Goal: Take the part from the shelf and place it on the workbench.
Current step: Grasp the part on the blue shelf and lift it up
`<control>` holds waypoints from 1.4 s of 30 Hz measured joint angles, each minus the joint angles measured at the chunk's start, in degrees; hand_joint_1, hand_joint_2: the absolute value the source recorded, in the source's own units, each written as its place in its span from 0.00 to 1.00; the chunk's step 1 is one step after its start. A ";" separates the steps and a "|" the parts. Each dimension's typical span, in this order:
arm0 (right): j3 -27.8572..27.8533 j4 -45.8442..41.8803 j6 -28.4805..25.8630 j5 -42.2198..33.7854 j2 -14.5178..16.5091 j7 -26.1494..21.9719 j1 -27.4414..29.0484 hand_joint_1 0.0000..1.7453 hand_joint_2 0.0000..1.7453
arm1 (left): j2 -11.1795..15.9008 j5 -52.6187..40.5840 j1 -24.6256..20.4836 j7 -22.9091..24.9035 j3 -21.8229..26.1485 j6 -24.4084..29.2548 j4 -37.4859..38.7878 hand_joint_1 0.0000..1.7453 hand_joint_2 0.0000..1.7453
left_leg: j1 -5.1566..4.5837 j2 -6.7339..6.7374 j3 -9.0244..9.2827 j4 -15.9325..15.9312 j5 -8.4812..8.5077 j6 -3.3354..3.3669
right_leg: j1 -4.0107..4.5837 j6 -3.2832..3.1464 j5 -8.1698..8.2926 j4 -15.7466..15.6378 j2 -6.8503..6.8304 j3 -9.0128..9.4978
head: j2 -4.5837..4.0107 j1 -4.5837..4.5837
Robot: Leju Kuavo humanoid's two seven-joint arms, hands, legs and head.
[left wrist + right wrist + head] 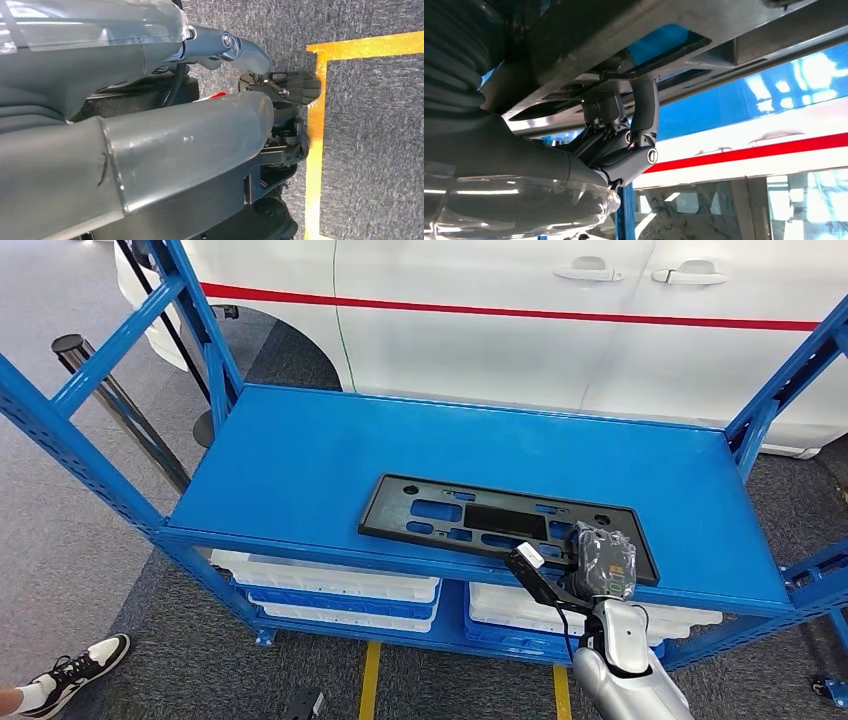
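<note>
The part (500, 523), 1 flat black plastic frame with cut-outs, lies on the blue shelf (300, 460) near its front edge, right of centre. The right hand (601, 562) rests by its near right corner and leaves that corner in view; in the right wrist view the fingers (644, 107) touch the part (574, 45), but whether they clamp it I cannot tell. The left hand (150, 145) hangs over grey floor and yellow tape (315, 125), its fingers partly in view. Below sit 2 stacks of white and blue trays (330, 590). Behind stands 1 white car (560, 330); 1 shoe (85, 660) shows at lower left.
</note>
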 joint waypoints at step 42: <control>3.98 -38.23 -5.69 -0.16 -3.70 -13.07 7.92 1.00 1.00 | 0.37 3.34 0.92 -3.74 -0.45 0.41 -0.28 0.00 1.00 | -0.43 -0.03 -0.13 0.12 -0.27 0.29 | -0.43 0.33 0.02 -0.18 -0.01 -0.06 | 0.00 0.00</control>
